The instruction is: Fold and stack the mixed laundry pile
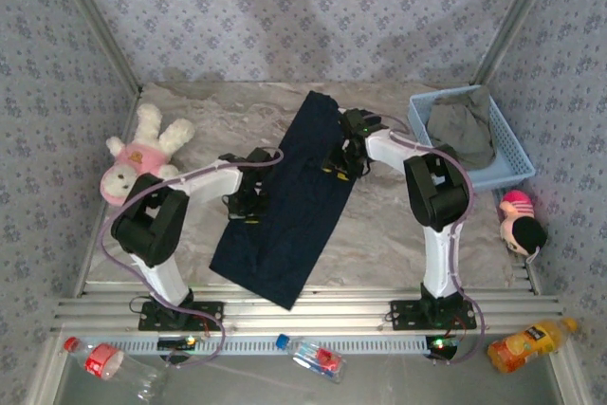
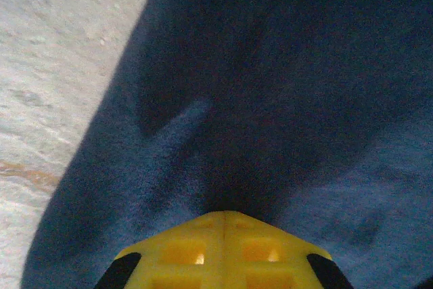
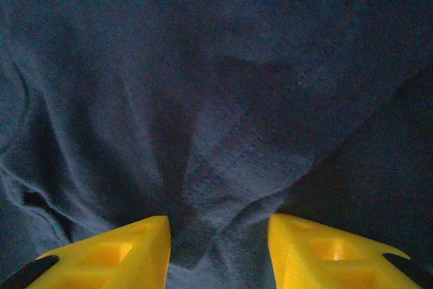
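The large dark navy garment (image 1: 285,206) lies spread flat as a long strip down the middle of the table. My left gripper (image 1: 245,204) is on its left edge. In the left wrist view its yellow fingertips (image 2: 223,214) meet, shut on the navy cloth (image 2: 270,86). My right gripper (image 1: 340,166) is on the garment's right edge. In the right wrist view it (image 3: 218,225) stands open, with a raised ridge of navy cloth (image 3: 223,99) between the fingers. The olive-grey garment (image 1: 465,125) lies crumpled in the basket at the back right.
The light blue mesh basket (image 1: 517,163) stands at the back right. A pink-and-cream plush toy (image 1: 142,154) lies at the left, and a pink-and-black one (image 1: 520,220) at the right edge. Bottles (image 1: 313,358) lie below the arm bases. Bare marbled tabletop (image 2: 54,65) lies left of the cloth.
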Controlling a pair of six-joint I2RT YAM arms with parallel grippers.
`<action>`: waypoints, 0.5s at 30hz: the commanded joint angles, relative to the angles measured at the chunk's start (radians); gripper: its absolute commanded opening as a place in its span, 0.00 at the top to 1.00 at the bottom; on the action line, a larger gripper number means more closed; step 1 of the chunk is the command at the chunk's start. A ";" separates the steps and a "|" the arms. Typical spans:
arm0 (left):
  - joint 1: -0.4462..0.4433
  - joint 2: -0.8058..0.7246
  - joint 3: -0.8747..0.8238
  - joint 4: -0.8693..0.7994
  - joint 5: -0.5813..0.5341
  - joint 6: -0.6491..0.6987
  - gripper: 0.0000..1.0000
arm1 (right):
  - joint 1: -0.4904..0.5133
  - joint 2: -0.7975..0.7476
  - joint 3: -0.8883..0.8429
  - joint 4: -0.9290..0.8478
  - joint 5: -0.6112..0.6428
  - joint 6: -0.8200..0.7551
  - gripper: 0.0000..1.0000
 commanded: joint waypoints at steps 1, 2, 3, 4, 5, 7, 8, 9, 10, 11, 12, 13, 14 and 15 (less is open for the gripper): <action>-0.031 0.023 -0.022 0.057 0.026 -0.049 1.00 | -0.017 0.119 0.097 0.004 0.008 0.006 0.54; -0.046 0.033 -0.025 0.080 0.028 -0.079 1.00 | -0.024 0.149 0.140 0.000 0.003 -0.008 0.54; -0.063 0.046 -0.024 0.093 0.039 -0.113 1.00 | -0.030 0.180 0.184 -0.002 -0.002 -0.016 0.54; -0.077 0.060 -0.022 0.125 0.049 -0.145 1.00 | -0.037 0.206 0.225 -0.011 -0.004 -0.018 0.54; -0.097 0.077 -0.015 0.141 0.059 -0.184 1.00 | -0.042 0.238 0.268 -0.014 -0.015 -0.023 0.54; -0.132 0.104 0.008 0.169 0.083 -0.254 1.00 | -0.055 0.300 0.359 -0.016 -0.040 -0.024 0.54; -0.153 0.116 0.022 0.181 0.089 -0.287 1.00 | -0.062 0.329 0.407 -0.019 -0.061 -0.033 0.54; -0.175 0.125 0.038 0.193 0.095 -0.317 1.00 | -0.068 0.365 0.466 -0.030 -0.085 -0.045 0.53; -0.190 0.133 0.058 0.195 0.098 -0.339 1.00 | -0.074 0.391 0.519 -0.048 -0.103 -0.056 0.53; -0.206 0.141 0.081 0.195 0.103 -0.357 1.00 | -0.080 0.405 0.566 -0.068 -0.113 -0.065 0.53; -0.214 0.144 0.108 0.188 0.106 -0.363 1.00 | -0.083 0.407 0.607 -0.084 -0.122 -0.079 0.53; -0.217 0.144 0.134 0.173 0.100 -0.367 0.98 | -0.087 0.400 0.625 -0.090 -0.129 -0.090 0.53; -0.216 0.139 0.161 0.149 0.086 -0.361 0.98 | -0.091 0.379 0.634 -0.095 -0.133 -0.104 0.52; -0.210 0.128 0.186 0.125 0.069 -0.348 0.97 | -0.092 0.351 0.631 -0.100 -0.133 -0.103 0.52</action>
